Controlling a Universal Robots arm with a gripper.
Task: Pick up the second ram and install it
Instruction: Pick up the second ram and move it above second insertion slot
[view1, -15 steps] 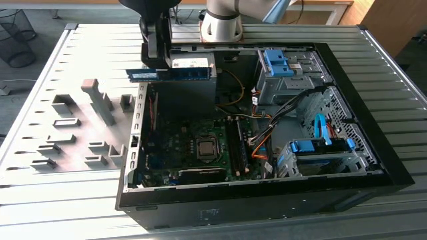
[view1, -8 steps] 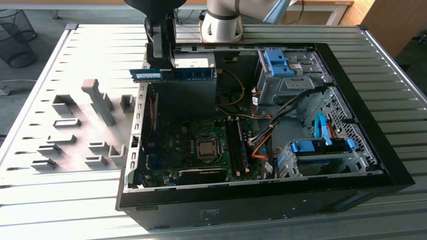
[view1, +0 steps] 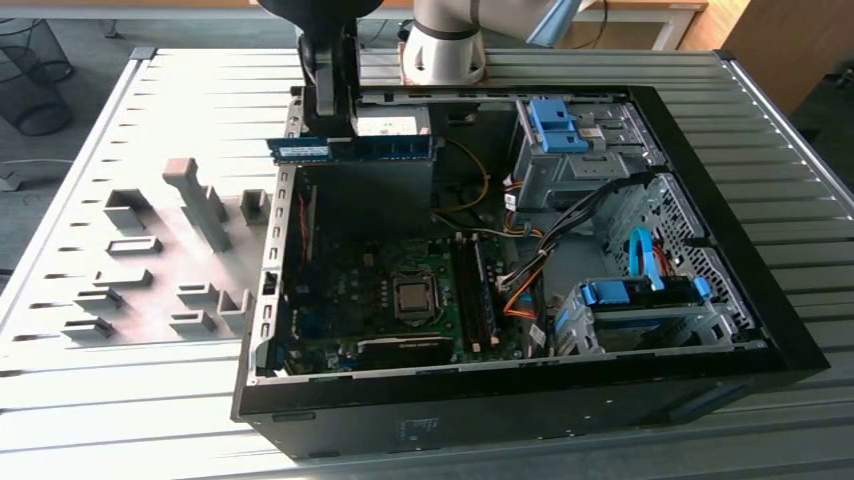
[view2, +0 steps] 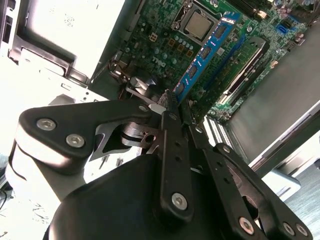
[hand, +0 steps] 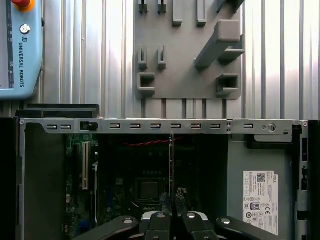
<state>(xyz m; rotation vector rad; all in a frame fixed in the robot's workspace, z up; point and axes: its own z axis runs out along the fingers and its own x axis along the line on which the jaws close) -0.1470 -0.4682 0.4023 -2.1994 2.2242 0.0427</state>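
Observation:
The second ram (view1: 374, 148), a thin blue stick with dark chips, hangs level above the back-left part of the open computer case (view1: 747, 330). My gripper (view1: 336, 138) is shut on it from above, near its middle. In the second wrist view the ram (view2: 205, 52) runs out from the gripper (view2: 172, 102) over the dark green motherboard (view2: 165, 45). Seen edge-on in the first wrist view, the ram (hand: 171, 160) is a thin line rising from the gripper (hand: 172, 196). The motherboard (view1: 360, 300) with its silver socket (view1: 415, 297) and long memory slots (view1: 477, 295) lies below.
A grey fixture plate with blocks (view1: 147, 280) lies on the table at the exterior view's left, also in the first wrist view (hand: 185, 65). Drive cages with blue latches (view1: 561, 125) (view1: 641, 295) and cables fill the case's right side. A teach pendant (hand: 20, 50) lies beside the plate.

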